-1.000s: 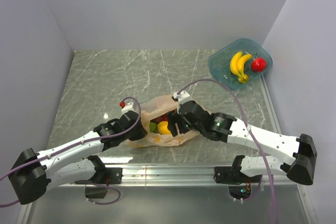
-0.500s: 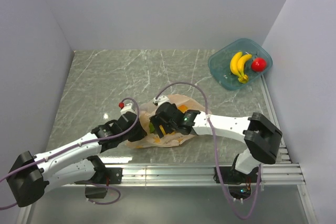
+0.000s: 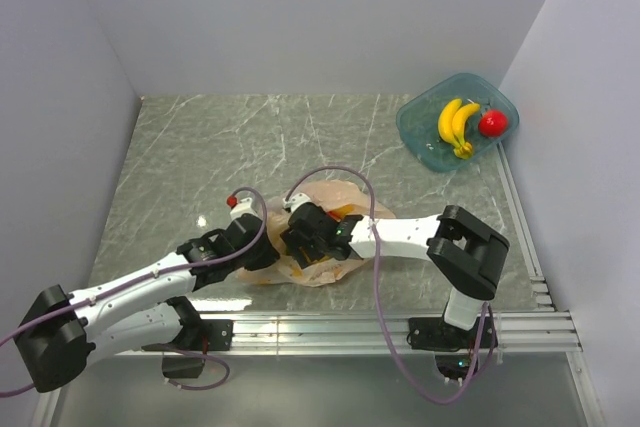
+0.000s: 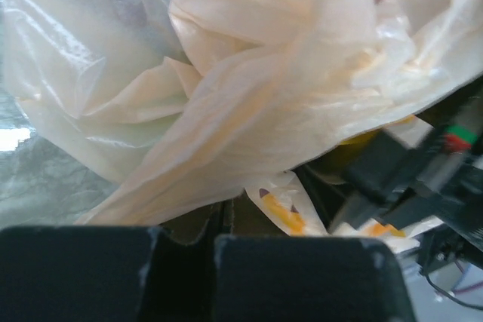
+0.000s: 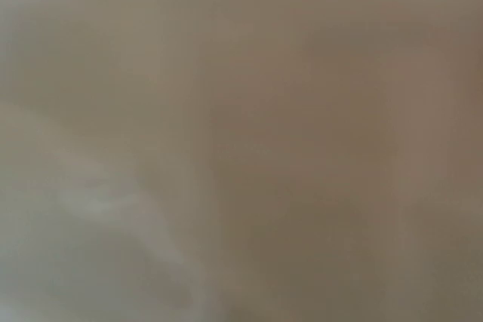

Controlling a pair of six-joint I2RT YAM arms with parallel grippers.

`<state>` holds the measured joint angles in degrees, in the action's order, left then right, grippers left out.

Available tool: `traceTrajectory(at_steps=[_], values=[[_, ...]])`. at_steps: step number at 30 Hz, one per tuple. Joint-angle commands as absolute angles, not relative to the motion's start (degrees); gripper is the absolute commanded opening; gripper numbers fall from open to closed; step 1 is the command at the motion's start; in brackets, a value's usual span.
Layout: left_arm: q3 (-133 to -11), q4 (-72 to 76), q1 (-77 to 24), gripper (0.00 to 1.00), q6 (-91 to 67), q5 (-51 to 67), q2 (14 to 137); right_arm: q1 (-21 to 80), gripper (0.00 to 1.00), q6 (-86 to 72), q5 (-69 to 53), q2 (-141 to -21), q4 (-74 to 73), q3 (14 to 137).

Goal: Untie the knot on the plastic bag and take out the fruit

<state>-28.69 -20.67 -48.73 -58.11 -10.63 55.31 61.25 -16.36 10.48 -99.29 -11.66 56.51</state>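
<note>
The left claw (image 3: 262, 250) is pinched shut on the plastic bag (image 4: 249, 96) just ahead of it, seemingly anchoring the mouth, while the right claw (image 3: 303, 237) sits buried inside, its fingers parted, though how wide is impossible to tell through smothering plastic.

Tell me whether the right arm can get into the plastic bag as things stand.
Probably yes: the right end effector is down among the plastic bag's folds, with the left end effector pinching its left edge. Some fruit is visible; its wrist view is all blur.

Grey marbled tabletop (image 3: 200, 147) between plain pale walls (image 3: 300, 17)
</note>
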Motion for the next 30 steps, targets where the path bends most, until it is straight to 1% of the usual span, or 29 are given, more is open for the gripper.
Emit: traceTrajectory(at_steps=[1, 2, 3, 4, 5, 8, 9, 11, 16, 20, 23, 24, 25, 27, 28, 30], values=[[-28.0, -19.2, -48.6, 0.01, -59.0, -14.1, 54.5, 61.1, 0.71, -14.7, 11.6, -98.3, -8.0, 57.7], [-28.0, -19.1, -48.6, 0.0, -59.1, -14.8, 54.4, 61.1, 0.64, -14.5, 11.8, -97.6, -7.7, 57.3], [-27.9, -18.9, -48.5, 0.01, -59.2, -15.4, 54.4, 61.1, 0.5, -14.1, 11.8, -95.6, -7.4, 56.7], [-28.0, -18.5, -48.3, 0.01, -59.2, -16.2, 54.7, 61.0, 0.44, -13.9, 11.9, -94.6, -7.4, 56.5], [-28.3, -17.8, -48.2, 0.0, -58.9, -16.2, 54.8, 61.0, 0.33, -13.4, 12.0, -93.4, -7.7, 56.3], [-29.4, -17.4, -46.9, 0.0, -57.0, -15.6, 57.3, 60.9, 0.22, -12.3, 11.9, -89.1, -9.8, 56.8], [-30.0, -17.1, -46.6, 0.0, -55.9, -15.5, 58.4, 60.9, 0.16, -11.8, 12.0, -86.5, -10.0, 56.9], [-31.0, -16.8, -46.1, 0.0, -54.6, -15.4, 59.5, 60.9, 0.13, -11.0, 11.3, -82.4, -10.1, 56.9], [-32.5, -15.6, -44.7, 0.01, -52.5, -14.4, 60.1, 60.4, 0.13, -7.6, 5.5, -74.8, -9.1, 56.6], [-33.8, -15.1, -43.5, 0.0, -50.6, -13.1, 61.2, 56.1, 0.13, -7.1, 5.0, -67.3, -7.2, 56.0], [-35.1, -15.6, -42.8, 0.01, -48.2, -11.5, 62.2, 46.6, 0.13, -9.0, 8.2, -62.8, -7.6, 56.4], [-35.6, -15.8, -42.5, 0.0, -46.9, -11.2, 62.6, 39.8, 0.14, -10.0, 10.3, -62.3, -8.1, 57.4], [-35.9, -16.0, -42.3, 0.0, -46.4, -10.4, 62.7, 36.5, 0.16, -11.0, 10.8, -62.8, -9.0, 58.3], [-36.5, -16.3, -41.6, 0.0, -44.7, -9.4, 62.8, 29.9, 0.2, -13.0, 12.6, -66.4, -13.1, 62.5], [-36.7, -16.3, -41.3, 0.0, -44.2, -8.2, 62.9, 24.6, 0.2, -13.7, 13.9, -68.0, -13.8, 63.6], [-37.7, -16.5, -40.9, 0.01, -42.4, -7.0, 63.2, 19.3, 0.2, -16.5, 13.7, -73.0, -14.5, 66.2]])
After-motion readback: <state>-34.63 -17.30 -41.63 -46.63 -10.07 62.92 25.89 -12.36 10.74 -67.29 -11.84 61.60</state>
